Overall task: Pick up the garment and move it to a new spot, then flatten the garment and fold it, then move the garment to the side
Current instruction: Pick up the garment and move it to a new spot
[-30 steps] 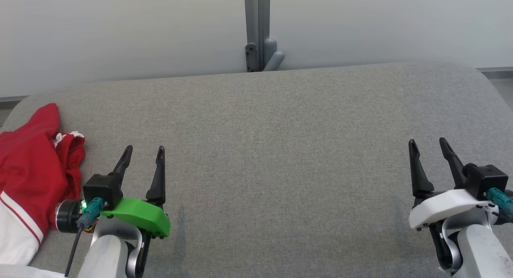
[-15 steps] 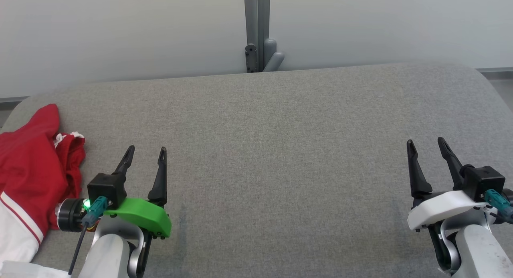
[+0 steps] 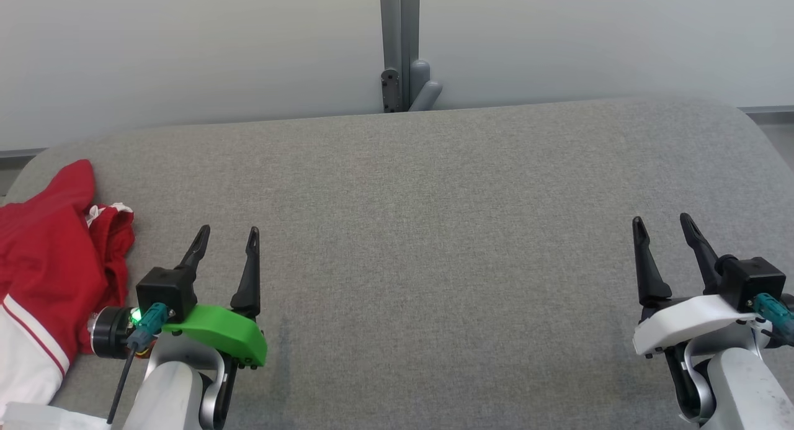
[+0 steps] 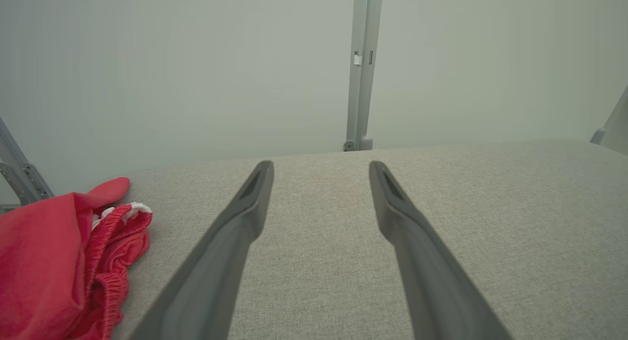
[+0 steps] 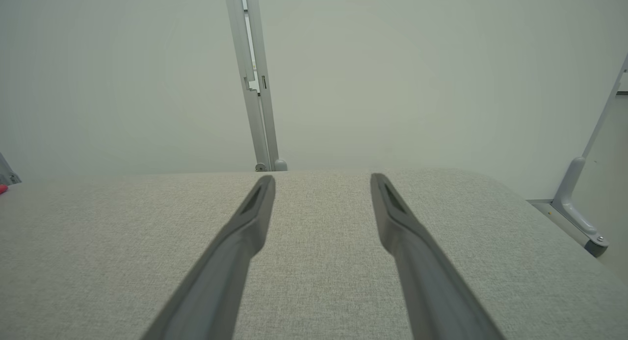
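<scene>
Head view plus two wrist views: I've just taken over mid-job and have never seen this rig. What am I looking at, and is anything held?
It is a two-armed robot facing a grey padded table. The head view looks down from the robot's head: the left gripper, on a green mount, sits lower left, and the right gripper, on a white mount, lower right. Each wrist view looks along that arm's own two dark fingers. Both pairs stand apart with nothing between them, so nothing is held. A crumpled red and white garment lies at the table's left edge, beside the left gripper, not yet picked up.
</scene>
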Robot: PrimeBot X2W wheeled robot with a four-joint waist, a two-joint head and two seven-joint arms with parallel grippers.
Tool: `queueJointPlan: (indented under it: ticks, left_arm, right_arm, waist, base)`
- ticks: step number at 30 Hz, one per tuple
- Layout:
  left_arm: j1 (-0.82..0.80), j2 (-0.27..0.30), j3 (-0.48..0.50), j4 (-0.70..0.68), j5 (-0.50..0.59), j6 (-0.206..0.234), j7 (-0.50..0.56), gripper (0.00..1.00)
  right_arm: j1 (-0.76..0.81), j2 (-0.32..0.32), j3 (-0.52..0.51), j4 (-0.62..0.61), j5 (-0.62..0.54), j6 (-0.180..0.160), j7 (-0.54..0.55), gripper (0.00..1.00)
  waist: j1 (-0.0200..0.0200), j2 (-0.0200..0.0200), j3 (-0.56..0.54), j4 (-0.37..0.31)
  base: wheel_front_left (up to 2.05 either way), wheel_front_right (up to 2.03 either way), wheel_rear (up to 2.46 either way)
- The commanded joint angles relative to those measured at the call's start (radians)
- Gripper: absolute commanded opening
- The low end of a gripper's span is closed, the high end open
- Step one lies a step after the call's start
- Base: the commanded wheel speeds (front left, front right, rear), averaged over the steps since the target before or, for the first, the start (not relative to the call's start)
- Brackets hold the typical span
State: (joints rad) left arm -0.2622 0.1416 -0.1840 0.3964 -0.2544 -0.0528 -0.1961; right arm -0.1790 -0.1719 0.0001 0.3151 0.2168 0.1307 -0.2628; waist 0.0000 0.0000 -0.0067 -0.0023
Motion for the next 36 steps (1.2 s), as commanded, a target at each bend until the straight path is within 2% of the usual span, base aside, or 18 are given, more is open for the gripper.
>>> queueJointPlan:
  ticks: [1,11,18,19,26,36]
  left_arm:
    - [-0.014,0.003,-0.001,0.001,-0.009,0.005,-0.002,1.0]
    - [-0.021,0.009,0.007,-0.003,-0.024,0.018,-0.008,1.0]
    - [-0.02,0.016,0.022,-0.002,-0.038,0.03,-0.014,1.0]
    - [-0.019,0.018,0.027,-0.001,-0.043,0.033,-0.017,1.0]
    - [-0.007,0.023,0.042,-0.001,-0.06,0.046,-0.026,1.0]
    - [0.006,0.032,0.057,0.002,-0.077,0.058,-0.037,1.0]
  right_arm:
    - [-0.001,-0.006,-0.005,0.0,0.003,0.0,-0.004,1.0]
    - [0.011,-0.001,-0.003,-0.019,-0.01,0.0,-0.004,1.0]
    - [0.006,0.006,0.011,-0.033,-0.01,0.0,-0.003,1.0]
    - [0.004,0.008,0.016,-0.037,-0.01,0.0,-0.003,1.0]
    - [-0.001,0.014,0.032,-0.042,-0.003,0.0,-0.001,1.0]
    - [-0.004,0.023,0.049,-0.045,0.0,0.0,0.004,1.0]
  waist:
    - [0.0,0.0,0.001,0.006]
    - [0.0,0.0,0.007,0.11]
    - [0.0,0.0,0.006,0.226]
    - [0.0,0.0,0.007,0.259]
    - [0.0,0.0,0.008,0.363]
    - [0.0,0.0,0.009,0.44]
  base:
    - [0.0,0.0,0.0]
    - [0.0,0.0,0.0]
    - [0.0,0.0,0.0]
    - [0.0,0.0,0.0]
    - [0.0,0.0,0.0]
    - [0.0,0.0,0.0]
